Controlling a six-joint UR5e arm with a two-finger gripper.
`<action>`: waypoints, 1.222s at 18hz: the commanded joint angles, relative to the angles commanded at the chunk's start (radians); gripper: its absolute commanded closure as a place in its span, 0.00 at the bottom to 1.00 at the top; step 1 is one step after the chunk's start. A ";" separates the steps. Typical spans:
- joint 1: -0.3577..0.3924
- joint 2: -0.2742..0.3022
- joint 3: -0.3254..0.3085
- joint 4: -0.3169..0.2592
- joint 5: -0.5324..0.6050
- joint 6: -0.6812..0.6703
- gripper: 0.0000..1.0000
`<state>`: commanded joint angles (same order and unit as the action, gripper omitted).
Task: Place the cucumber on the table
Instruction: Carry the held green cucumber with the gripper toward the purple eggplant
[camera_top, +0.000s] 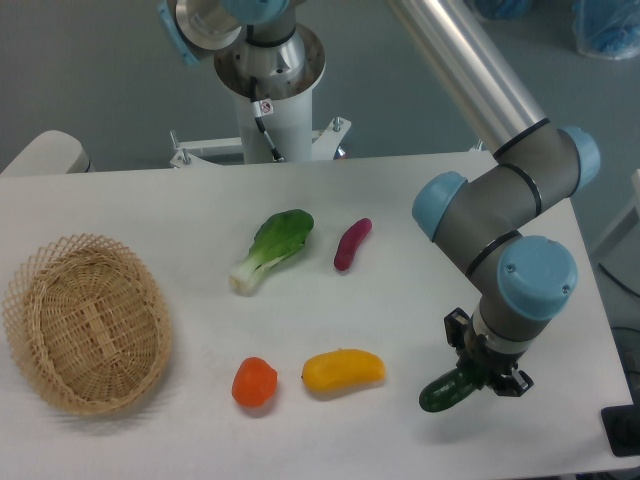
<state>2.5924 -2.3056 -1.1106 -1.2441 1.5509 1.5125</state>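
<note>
The dark green glossy cucumber (446, 391) is at the front right of the white table (400, 320), tilted, its lower left end held clear above the tabletop. My gripper (485, 380) points down over its upper right end and is shut on it; the fingers are mostly hidden under the wrist. The cucumber does not rest on the surface.
A yellow pepper (344, 370) lies just left of the cucumber, with an orange-red tomato (254, 382) further left. A bok choy (272, 248) and a purple eggplant (352, 244) lie mid-table. A wicker basket (85, 322) stands at the left. The table's front edge is close below the gripper.
</note>
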 joint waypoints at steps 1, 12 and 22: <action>0.006 0.002 0.000 0.000 0.002 0.000 1.00; 0.084 0.096 -0.175 0.009 0.015 -0.017 1.00; 0.112 0.256 -0.555 0.258 0.006 -0.277 1.00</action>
<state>2.7044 -2.0494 -1.6658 -0.9864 1.5570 1.2351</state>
